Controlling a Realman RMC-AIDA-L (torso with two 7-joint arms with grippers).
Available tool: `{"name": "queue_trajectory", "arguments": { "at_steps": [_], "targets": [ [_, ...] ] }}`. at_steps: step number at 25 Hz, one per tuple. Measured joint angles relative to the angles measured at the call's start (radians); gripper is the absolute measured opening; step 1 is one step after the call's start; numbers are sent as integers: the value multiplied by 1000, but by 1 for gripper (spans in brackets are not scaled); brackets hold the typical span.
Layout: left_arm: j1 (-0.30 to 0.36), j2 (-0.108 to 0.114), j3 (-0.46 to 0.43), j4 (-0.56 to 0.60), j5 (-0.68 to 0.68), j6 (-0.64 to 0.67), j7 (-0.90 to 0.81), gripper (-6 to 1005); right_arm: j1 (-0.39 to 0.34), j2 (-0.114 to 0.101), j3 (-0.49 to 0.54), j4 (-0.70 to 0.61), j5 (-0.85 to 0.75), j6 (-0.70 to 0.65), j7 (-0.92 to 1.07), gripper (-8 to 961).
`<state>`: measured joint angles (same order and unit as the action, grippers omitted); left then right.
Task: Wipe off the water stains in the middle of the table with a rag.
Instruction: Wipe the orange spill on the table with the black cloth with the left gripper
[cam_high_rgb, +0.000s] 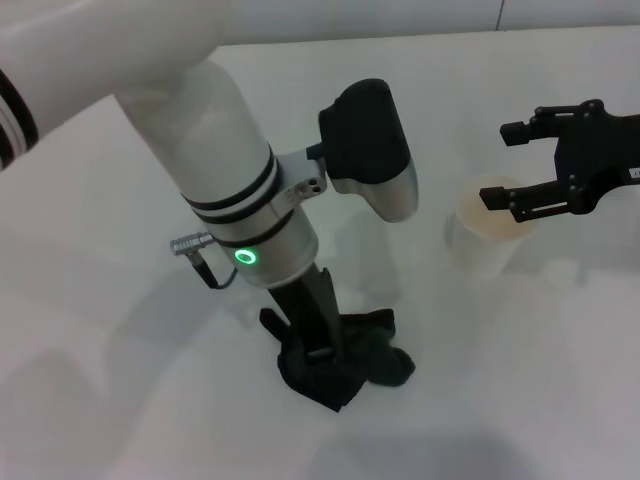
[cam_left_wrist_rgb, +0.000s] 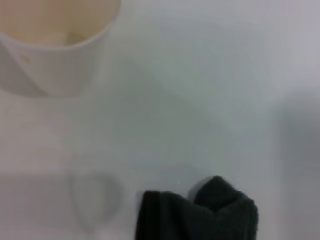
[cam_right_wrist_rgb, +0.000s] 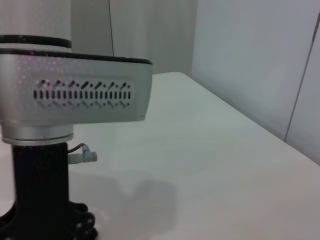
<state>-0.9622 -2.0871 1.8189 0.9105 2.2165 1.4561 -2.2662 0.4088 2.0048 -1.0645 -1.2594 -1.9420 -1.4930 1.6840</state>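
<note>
The dark rag (cam_high_rgb: 345, 360) lies bunched on the white table (cam_high_rgb: 120, 330) near the middle front. My left gripper (cam_high_rgb: 315, 352) points straight down into the rag, shut on it and pressing it onto the table. The rag's edge also shows in the left wrist view (cam_left_wrist_rgb: 200, 215). The orange water stain is not visible in any view. A faint grey outline (cam_left_wrist_rgb: 95, 197) shows on the table beside the rag. My right gripper (cam_high_rgb: 505, 163) is open and empty, hovering at the far right just over the cup.
A pale paper cup (cam_high_rgb: 485, 240) with a beige inside stands right of the rag, below my right gripper; it also shows in the left wrist view (cam_left_wrist_rgb: 50, 60). My left arm's wrist (cam_right_wrist_rgb: 75, 95) fills much of the right wrist view.
</note>
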Motion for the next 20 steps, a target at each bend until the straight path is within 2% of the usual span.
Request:
{"name": "queue_trajectory", "arguments": {
  "at_steps": [10,20],
  "targets": [
    [25,2,-128,-8,235,-107,-198,108,-3,0,0,1,0,-5,3,829],
    [30,3,-152,-6,426,-110,-370,114,-4,0,0,2,3,-10,5,829]
  ]
}}
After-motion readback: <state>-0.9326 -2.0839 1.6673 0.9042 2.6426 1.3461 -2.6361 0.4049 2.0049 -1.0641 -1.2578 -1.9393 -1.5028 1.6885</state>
